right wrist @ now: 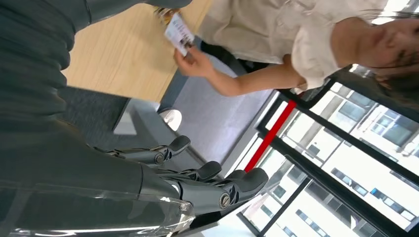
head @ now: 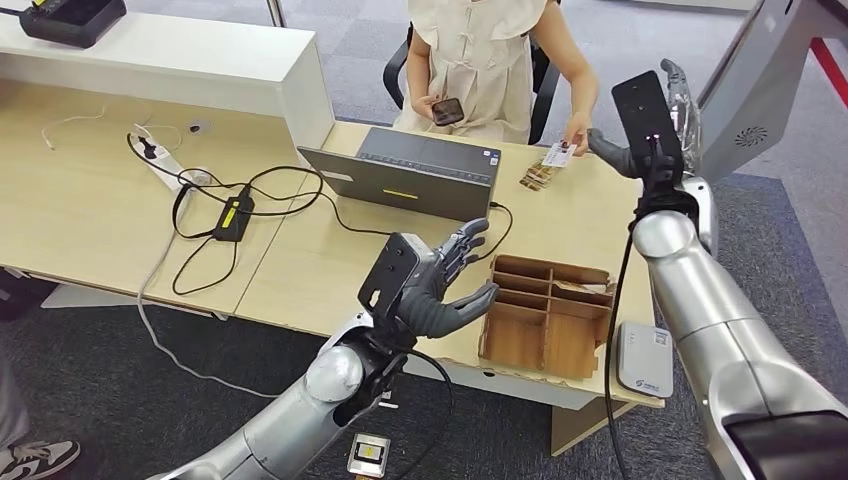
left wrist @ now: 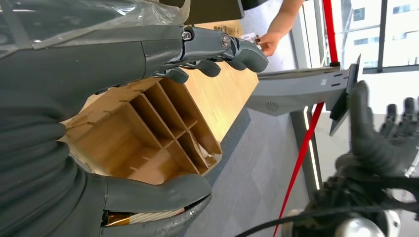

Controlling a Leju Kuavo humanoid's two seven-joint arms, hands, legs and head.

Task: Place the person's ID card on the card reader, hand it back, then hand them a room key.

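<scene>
ID card (head: 559,153) is held out by the person's hand (head: 577,132) | right hand (head: 640,140) is raised just beside, spread wide, nothing held | left hand (head: 440,285) is spread, nothing held, over wooden box (head: 545,315) | risk: card could be dropped if pinched badly

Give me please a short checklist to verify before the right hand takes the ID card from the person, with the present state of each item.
1. ID card is offered: ok, the person's hand holds it out over the desk.
2. Right hand is free: ok, it holds nothing and its fingers are apart.
3. Right hand is at the card: not ok, its thumb is near but does not yet touch it.
4. Left hand keeps out of the way: ok, open beside the wooden organizer.
5. Card reader is free: ok, nothing lies on it.
6. Which face of the card is up: cannot tell.
</scene>
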